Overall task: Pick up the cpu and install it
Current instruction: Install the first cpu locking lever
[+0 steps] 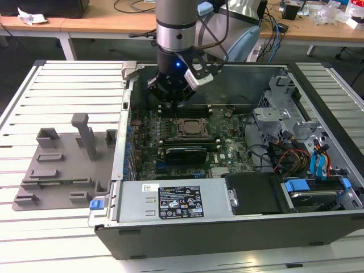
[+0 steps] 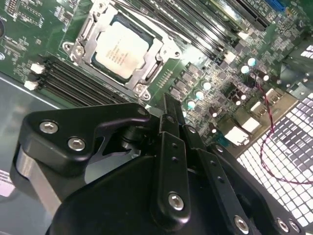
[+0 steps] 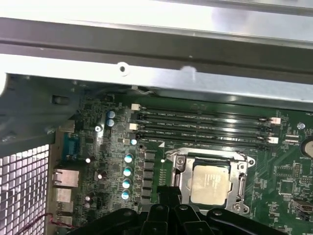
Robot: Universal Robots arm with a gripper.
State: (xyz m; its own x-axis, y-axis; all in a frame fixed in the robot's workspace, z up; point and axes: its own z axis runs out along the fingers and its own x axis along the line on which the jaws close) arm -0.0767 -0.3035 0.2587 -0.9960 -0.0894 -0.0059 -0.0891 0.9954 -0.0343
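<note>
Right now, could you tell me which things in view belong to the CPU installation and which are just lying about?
Part of the job:
- cpu, lying in the socket
- gripper, above the motherboard, holding nothing visible

Just lying about:
- grey fixture tray, at the exterior view's left
- memory slots
- drive cage with blue cables
- power supply

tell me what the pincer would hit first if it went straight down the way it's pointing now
Probably the green motherboard, at the strip just beside the cpu, which sits in its socket. The pincer hangs over that edge, though depth is hard to judge.
</note>
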